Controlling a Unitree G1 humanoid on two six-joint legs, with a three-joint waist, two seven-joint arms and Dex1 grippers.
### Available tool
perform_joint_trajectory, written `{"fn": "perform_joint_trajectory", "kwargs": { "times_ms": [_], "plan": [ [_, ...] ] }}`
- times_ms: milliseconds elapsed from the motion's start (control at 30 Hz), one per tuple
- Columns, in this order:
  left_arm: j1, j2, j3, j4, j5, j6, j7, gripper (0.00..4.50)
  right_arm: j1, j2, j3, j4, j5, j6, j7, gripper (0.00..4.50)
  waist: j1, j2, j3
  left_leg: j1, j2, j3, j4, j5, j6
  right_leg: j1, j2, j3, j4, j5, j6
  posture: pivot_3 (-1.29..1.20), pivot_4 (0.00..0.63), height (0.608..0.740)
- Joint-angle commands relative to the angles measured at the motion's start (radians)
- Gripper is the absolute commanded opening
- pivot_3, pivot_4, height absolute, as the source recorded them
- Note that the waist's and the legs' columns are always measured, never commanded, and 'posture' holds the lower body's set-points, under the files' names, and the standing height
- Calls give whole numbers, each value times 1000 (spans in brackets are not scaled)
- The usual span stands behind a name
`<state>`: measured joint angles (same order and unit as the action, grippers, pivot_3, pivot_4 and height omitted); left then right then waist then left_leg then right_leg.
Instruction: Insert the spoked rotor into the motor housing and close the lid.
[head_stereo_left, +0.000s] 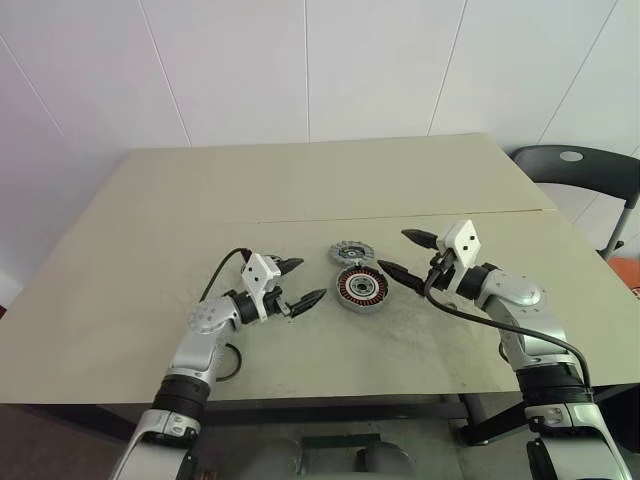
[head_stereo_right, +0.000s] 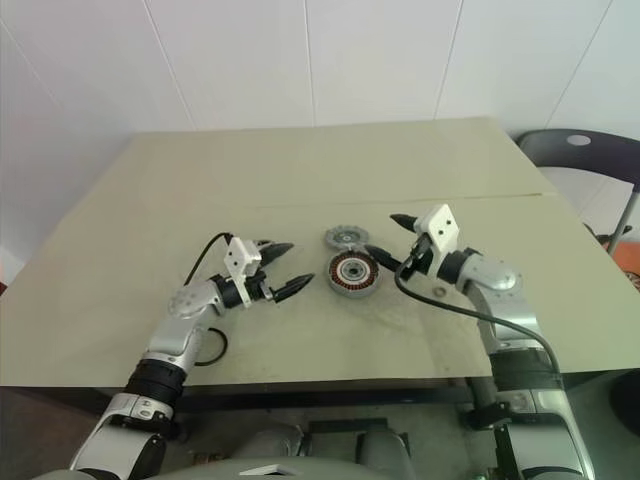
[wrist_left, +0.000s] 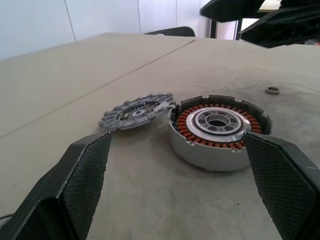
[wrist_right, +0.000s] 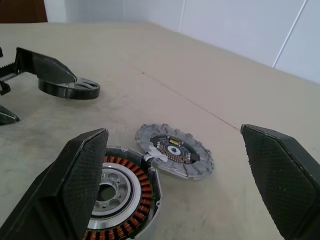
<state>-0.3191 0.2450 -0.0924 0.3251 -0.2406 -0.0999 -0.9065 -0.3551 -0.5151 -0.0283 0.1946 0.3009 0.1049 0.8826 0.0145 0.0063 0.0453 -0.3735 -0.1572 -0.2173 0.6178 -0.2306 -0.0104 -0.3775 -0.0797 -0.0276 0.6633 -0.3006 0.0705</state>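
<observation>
Both arms reach low over the table, bent inward toward each other. The left tool and the right tool are both spread wide, holding nothing. Between them, mid-frame, one motor housing lies flat, windings facing up. One toothed grey disc lies just above it, touching its rim. A small ring sits near the right arm.

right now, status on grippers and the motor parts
Left gripper and right gripper open, empty, flanking motor housing. Grey toothed disc touching housing's far edge. Small ring nearby.
</observation>
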Motion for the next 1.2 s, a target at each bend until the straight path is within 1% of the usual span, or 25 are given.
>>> {"fn": "perform_joint_trajectory", "kwargs": {
  "times_ms": [33,333,567,1100,1200],
  "plan": [
    [10,12,15,-52,-42,6,-30,4500,5,-11,-9,-46,16,12,17,4449,0,0,0,0,0,0,0,0,0,0,0,0,0,0,0,0,0,740],
    [26,24,19,-82,-78,27,-70,4500,72,-47,-15,-113,75,118,110,4449,1,0,0,0,0,1,-1,0,0,0,0,1,0,0,0,0,0,740],
    [2,29,29,-65,-72,25,-64,4500,74,-62,-23,-80,56,105,105,4449,1,0,0,0,0,1,-1,0,0,-1,0,1,0,0,0,0,0,740],
    [-10,28,22,-51,-68,23,-69,4500,87,-71,-26,-80,43,95,99,4449,0,0,0,0,0,1,-1,0,0,-1,0,1,0,0,0,0,0,740],
    [-9,27,19,-49,-65,22,-69,4500,82,-91,-48,-36,32,86,93,4449,1,0,0,0,0,1,-1,0,0,-1,0,1,0,0,0,0,0,740]
  ]
}}
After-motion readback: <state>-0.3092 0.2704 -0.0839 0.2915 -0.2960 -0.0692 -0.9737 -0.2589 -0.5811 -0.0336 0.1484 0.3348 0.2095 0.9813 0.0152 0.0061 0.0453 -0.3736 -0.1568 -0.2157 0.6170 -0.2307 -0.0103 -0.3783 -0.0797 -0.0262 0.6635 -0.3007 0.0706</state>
